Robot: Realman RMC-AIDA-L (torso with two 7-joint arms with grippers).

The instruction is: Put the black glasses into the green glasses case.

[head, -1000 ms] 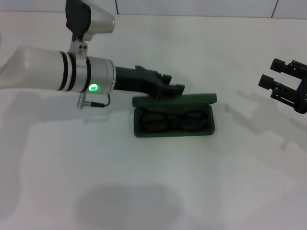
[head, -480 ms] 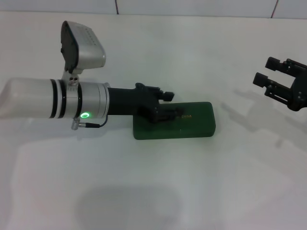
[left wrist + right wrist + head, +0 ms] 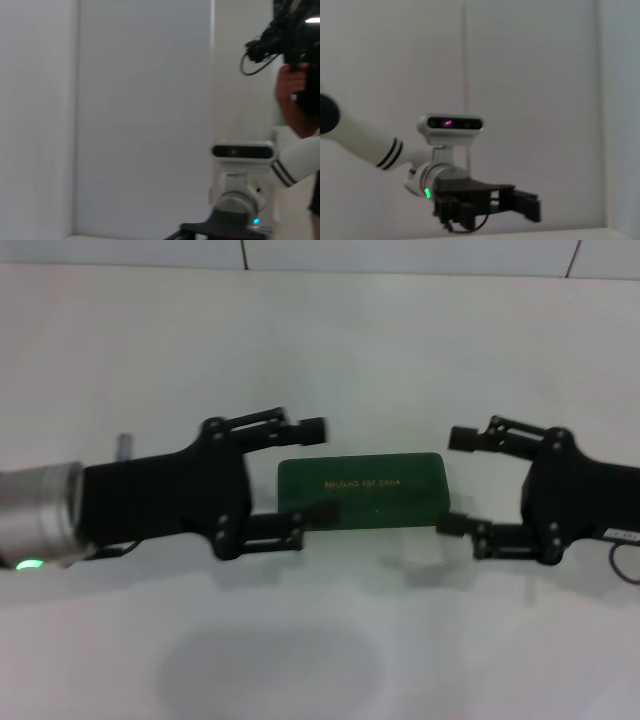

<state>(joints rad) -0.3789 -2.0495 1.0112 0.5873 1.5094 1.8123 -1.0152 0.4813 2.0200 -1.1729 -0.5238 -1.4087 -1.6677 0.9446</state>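
The dark green rectangular glasses case with gold letters lies shut on the white bench. The black left end effector sits at one end of the case, fingers wide apart. The black right end effector sits at the other end, also wide apart.

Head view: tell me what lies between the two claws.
The closed green glasses case lies on the table between the left claw and the right claw; both claws are open. The head view shows it.

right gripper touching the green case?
Apart. Head view: the right gripper sits just off the green glasses case's right end, jaws open, raised well above the table.
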